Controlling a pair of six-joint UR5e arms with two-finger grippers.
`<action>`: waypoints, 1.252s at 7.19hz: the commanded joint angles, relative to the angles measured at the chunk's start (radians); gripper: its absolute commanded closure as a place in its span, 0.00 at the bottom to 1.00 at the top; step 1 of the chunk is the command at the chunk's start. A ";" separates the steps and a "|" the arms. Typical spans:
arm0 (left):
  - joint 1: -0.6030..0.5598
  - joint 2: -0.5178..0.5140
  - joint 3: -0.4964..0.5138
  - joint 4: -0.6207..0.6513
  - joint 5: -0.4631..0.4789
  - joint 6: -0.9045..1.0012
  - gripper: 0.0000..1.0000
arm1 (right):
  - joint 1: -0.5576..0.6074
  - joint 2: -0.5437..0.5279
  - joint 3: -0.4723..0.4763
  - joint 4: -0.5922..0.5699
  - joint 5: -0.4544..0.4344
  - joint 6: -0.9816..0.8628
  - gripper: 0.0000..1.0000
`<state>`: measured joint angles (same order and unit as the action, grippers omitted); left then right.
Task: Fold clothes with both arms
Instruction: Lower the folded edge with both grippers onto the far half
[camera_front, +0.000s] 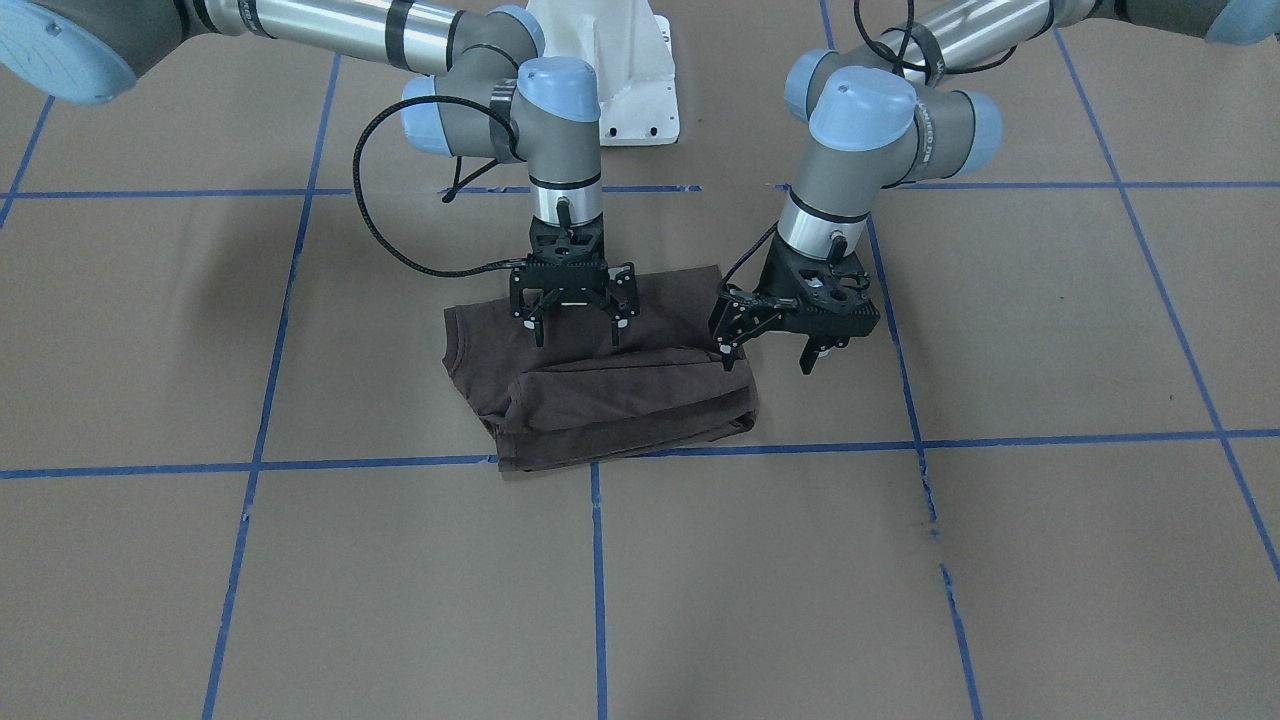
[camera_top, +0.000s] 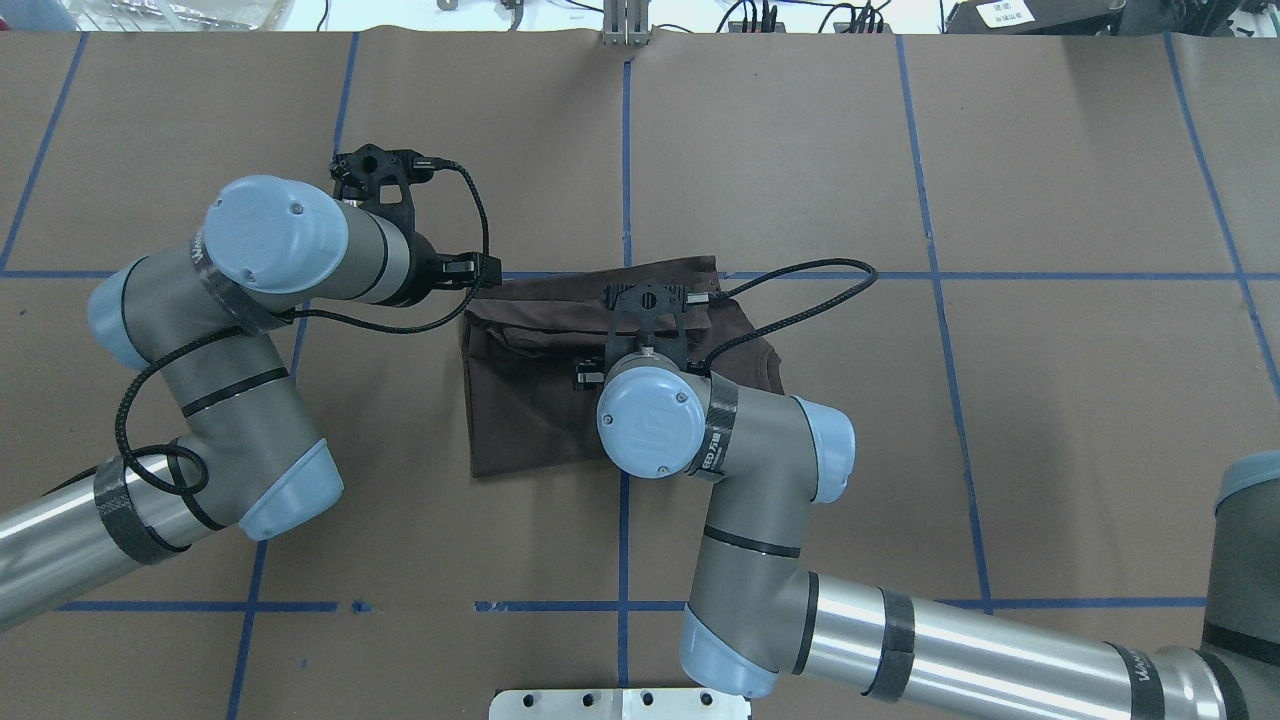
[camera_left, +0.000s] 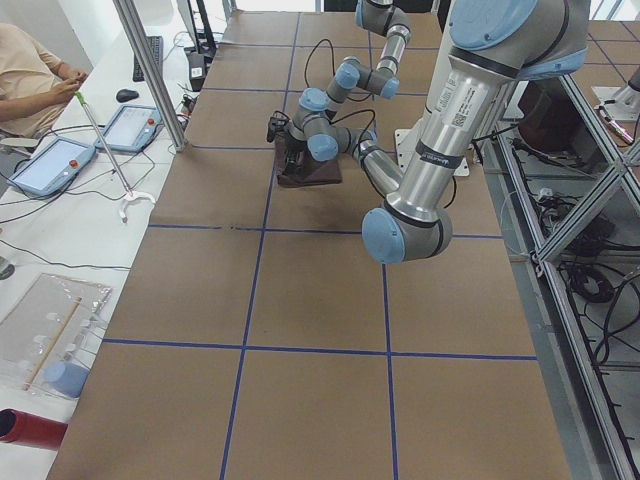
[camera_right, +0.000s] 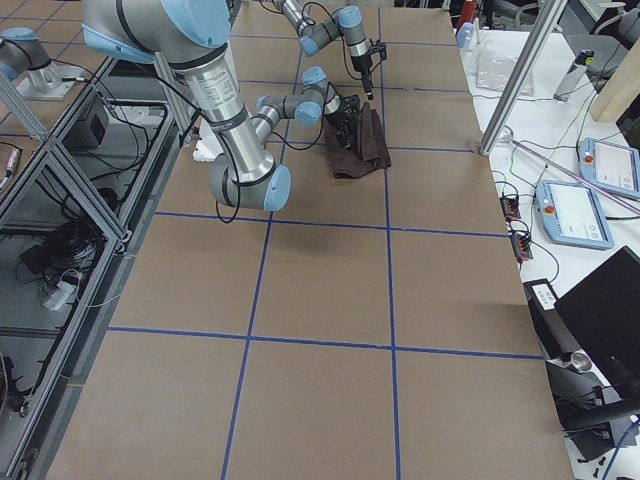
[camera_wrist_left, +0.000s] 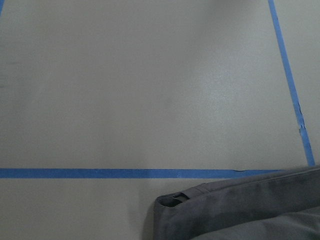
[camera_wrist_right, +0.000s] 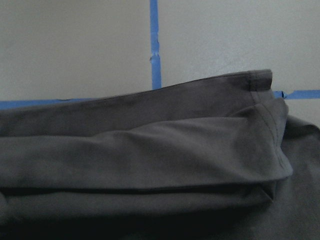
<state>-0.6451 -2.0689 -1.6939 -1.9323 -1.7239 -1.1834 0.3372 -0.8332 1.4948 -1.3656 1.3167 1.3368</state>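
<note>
The dark brown T-shirt (camera_front: 600, 395) lies folded into a thick bundle on the brown table, its collar edge towards the view's left. It also shows in the overhead view (camera_top: 520, 400) and fills the right wrist view (camera_wrist_right: 150, 165). My right gripper (camera_front: 577, 340) hangs open just above the shirt's back part and holds nothing. My left gripper (camera_front: 768, 358) is open and empty, tilted, just off the shirt's side edge. A folded corner of the shirt (camera_wrist_left: 240, 210) shows at the bottom of the left wrist view. In the overhead view both grippers show past their wrists.
The white pedestal base (camera_front: 630, 70) stands behind the shirt. Blue tape lines (camera_front: 597, 560) grid the brown table cover. An operator (camera_left: 30, 70) sits beyond the table's edge, with pendants (camera_left: 55, 165) and a metal pole (camera_left: 150, 70) nearby.
</note>
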 joint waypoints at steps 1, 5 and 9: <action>-0.001 0.004 -0.001 0.000 0.000 -0.004 0.00 | -0.009 0.000 -0.028 -0.003 -0.026 -0.072 0.00; -0.002 0.007 -0.003 0.000 0.000 -0.007 0.00 | 0.051 0.020 -0.082 -0.001 -0.047 -0.111 0.00; -0.002 0.019 -0.044 0.003 -0.003 -0.025 0.00 | 0.205 0.172 -0.339 0.011 -0.031 -0.122 0.00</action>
<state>-0.6473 -2.0552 -1.7238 -1.9311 -1.7259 -1.2034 0.4916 -0.7101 1.2369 -1.3584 1.2806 1.2161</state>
